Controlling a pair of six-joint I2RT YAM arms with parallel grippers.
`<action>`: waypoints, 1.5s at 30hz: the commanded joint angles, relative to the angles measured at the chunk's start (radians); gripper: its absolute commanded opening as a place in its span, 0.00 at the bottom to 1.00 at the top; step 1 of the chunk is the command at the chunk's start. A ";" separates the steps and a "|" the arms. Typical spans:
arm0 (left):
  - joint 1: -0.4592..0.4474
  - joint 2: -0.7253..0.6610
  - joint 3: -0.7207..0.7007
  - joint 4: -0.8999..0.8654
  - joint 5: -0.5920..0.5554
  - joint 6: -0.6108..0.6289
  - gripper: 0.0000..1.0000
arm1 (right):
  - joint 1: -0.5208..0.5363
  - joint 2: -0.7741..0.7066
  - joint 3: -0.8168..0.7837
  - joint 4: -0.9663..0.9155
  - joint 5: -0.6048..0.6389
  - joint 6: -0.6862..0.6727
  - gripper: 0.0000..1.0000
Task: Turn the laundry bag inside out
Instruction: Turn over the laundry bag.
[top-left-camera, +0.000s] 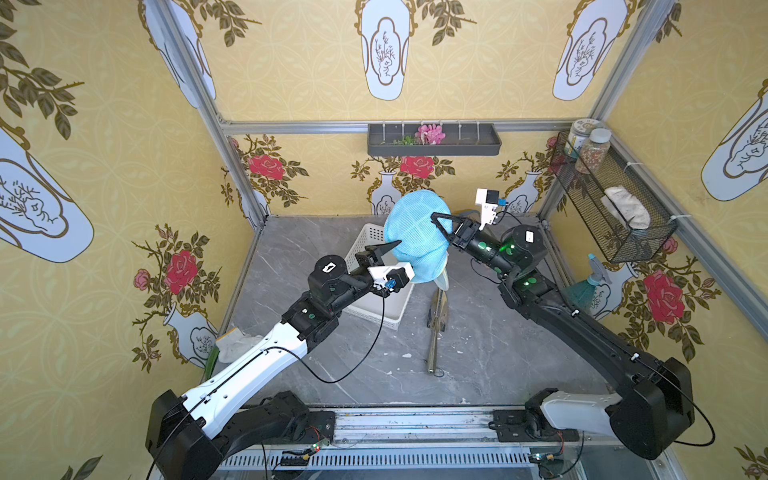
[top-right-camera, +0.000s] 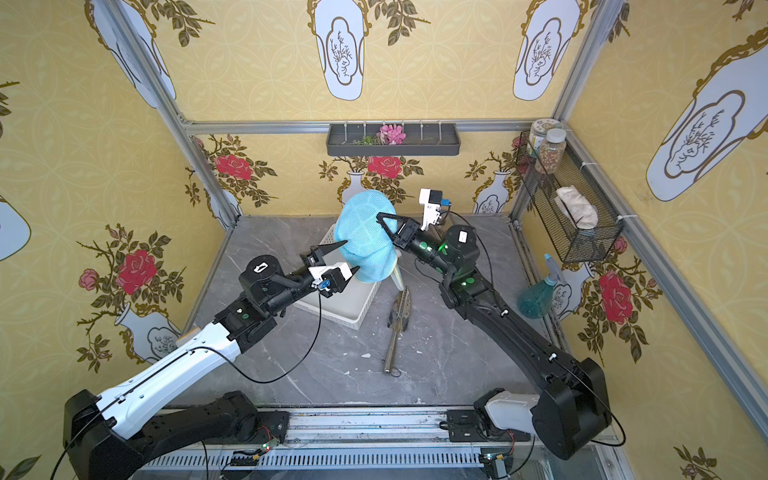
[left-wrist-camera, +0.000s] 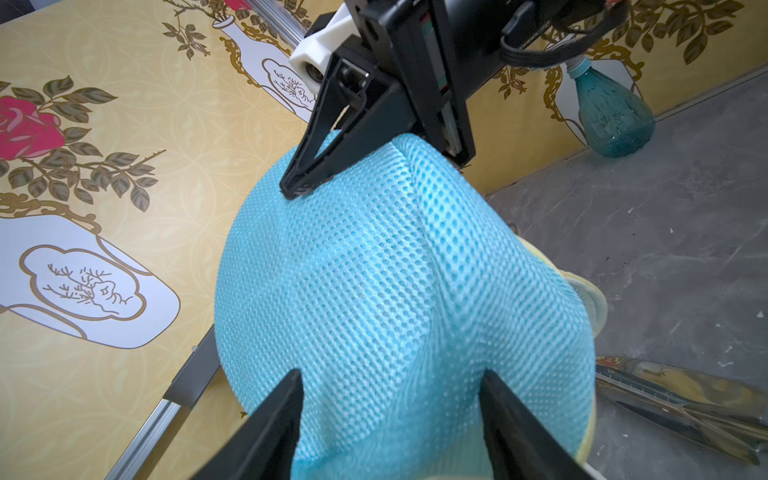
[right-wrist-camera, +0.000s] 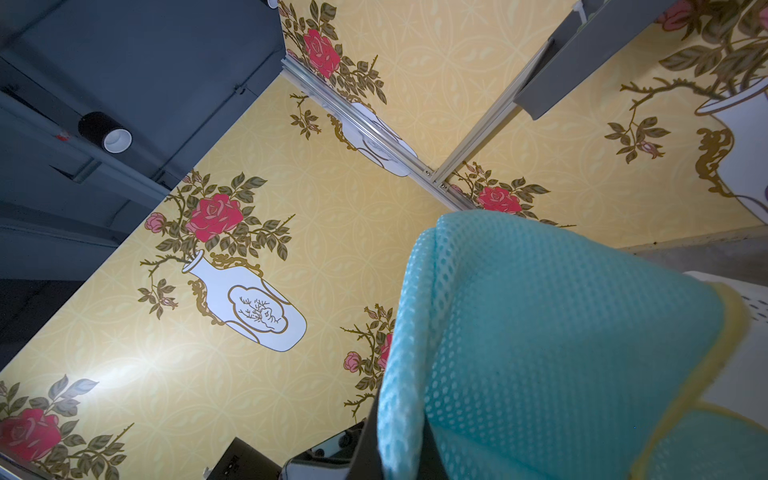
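The laundry bag (top-left-camera: 415, 237) (top-right-camera: 365, 241), light-blue mesh with pale yellow trim (top-left-camera: 443, 279) at its lower edge, hangs in the air above the table's back middle. My right gripper (top-left-camera: 434, 217) (top-right-camera: 379, 216) is shut on a fold of the mesh near the bag's top; the pinched fold (right-wrist-camera: 401, 449) shows between its dark fingers. In the left wrist view it (left-wrist-camera: 291, 191) bites the bag (left-wrist-camera: 395, 291) from above. My left gripper (top-left-camera: 405, 255) (left-wrist-camera: 390, 376) is open, its two fingers standing on either side of the bag's lower bulge, holding nothing.
A white perforated basket (top-left-camera: 386, 307) sits under the left wrist. A metal garden trowel lies on the grey table. A teal spray bottle (top-left-camera: 590, 286) stands at the right wall under a black wire rack (top-left-camera: 615, 216). A white cloth (top-left-camera: 237, 343) lies at the left.
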 joint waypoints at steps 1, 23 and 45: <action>0.000 0.012 -0.027 0.140 -0.092 0.049 0.69 | 0.026 0.015 0.005 0.119 -0.004 0.060 0.00; -0.004 -0.039 -0.066 0.269 -0.127 0.036 0.05 | 0.013 0.035 0.030 -0.081 0.057 0.033 0.45; 0.309 -0.025 0.072 0.087 0.439 -0.686 0.00 | 0.017 -0.426 -0.157 -0.587 0.216 -1.313 0.90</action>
